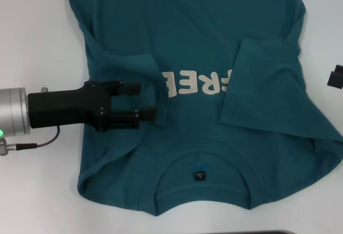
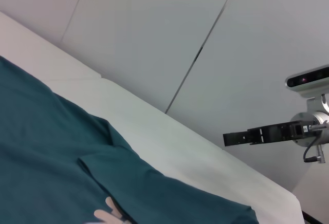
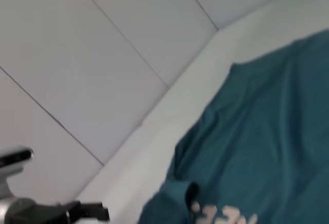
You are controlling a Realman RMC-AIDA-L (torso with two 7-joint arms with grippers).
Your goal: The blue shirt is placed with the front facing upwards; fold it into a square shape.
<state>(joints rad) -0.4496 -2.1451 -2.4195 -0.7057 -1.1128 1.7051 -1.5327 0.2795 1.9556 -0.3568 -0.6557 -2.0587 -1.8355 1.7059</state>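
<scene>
The blue shirt [image 1: 187, 30] lies face up on the white table [image 1: 32, 35], with its collar and black neck label [image 1: 199, 176] toward me. Both short sleeves are folded in over the chest and partly cover the cream letters [image 1: 195, 82]. My left gripper [image 1: 141, 101] reaches in from the left. It hovers open over the folded left sleeve [image 1: 134, 67], fingertips at the sleeve's edge. Only a black bit of my right gripper [image 1: 336, 77] shows at the right edge, off the shirt. The left wrist view shows the right gripper [image 2: 234, 137] held above the table beyond the shirt [image 2: 46, 152].
Bare white table surrounds the shirt on the left and right. Grey wall panels [image 2: 154, 29] rise behind the table's far edge. A dark strip [image 1: 268, 232] runs along the near edge. The right wrist view shows the shirt [image 3: 257, 147] and the left arm [image 3: 31, 211].
</scene>
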